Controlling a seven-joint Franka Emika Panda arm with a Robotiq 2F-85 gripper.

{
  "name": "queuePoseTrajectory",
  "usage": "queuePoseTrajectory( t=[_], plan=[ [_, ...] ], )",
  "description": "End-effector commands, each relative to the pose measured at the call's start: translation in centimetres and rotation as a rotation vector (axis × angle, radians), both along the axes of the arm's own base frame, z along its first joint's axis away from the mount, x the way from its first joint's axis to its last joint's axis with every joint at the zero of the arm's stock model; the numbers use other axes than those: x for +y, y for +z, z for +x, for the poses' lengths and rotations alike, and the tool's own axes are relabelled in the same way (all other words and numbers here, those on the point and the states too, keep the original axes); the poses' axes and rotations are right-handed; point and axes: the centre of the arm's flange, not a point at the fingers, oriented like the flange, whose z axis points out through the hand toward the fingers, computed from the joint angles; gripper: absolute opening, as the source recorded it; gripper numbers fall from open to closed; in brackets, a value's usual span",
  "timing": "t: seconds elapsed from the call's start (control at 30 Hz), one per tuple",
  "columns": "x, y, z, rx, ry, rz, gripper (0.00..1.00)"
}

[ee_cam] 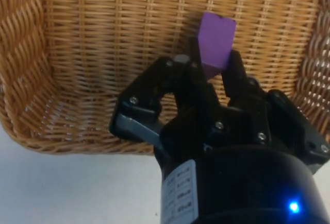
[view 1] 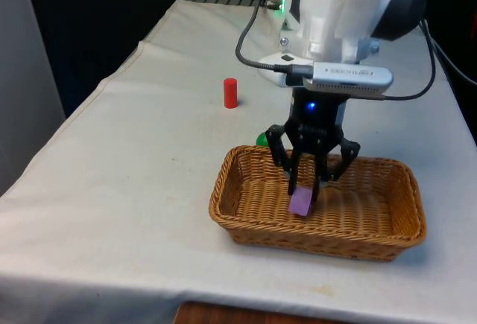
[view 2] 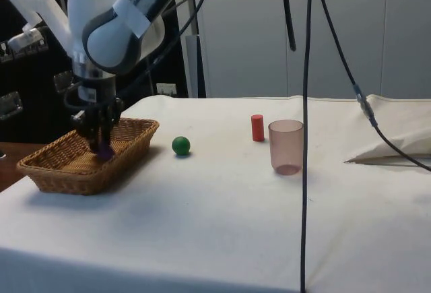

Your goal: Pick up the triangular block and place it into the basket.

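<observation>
A purple triangular block [view 1: 301,202] hangs low inside the wicker basket [view 1: 223,190], near the basket's middle floor. My gripper [view 1: 305,190] reaches straight down into the basket and is shut on the block's upper end. From the side, the gripper [view 2: 102,146] stands within the basket [view 2: 60,175], and the block [view 2: 105,151] shows as a dark purple spot below the fingers. In the wrist view the block [ee_cam: 215,41] sticks out between the fingers of the gripper [ee_cam: 212,67], over the basket's woven floor [ee_cam: 103,38].
A red cylinder [view 1: 230,93] stands upright further back on the cloth. A green ball [view 1: 261,139] lies just behind the basket's far rim. A translucent pink cup [view 2: 286,146] stands to the right of the cylinder [view 2: 257,128] in the side view. A black cable [view 2: 306,138] hangs there.
</observation>
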Motion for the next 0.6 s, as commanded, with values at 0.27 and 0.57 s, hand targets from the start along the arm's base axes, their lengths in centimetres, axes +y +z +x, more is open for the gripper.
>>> queuePoseTrajectory(
  t=[0.27, 0.57],
  plan=[
    [0.15, -0.60, 0.02, -0.002, 0.004, 0.037, 0.72],
    [0.05, -0.61, -0.07, 0.003, -0.002, 0.026, 1.00]
  ],
)
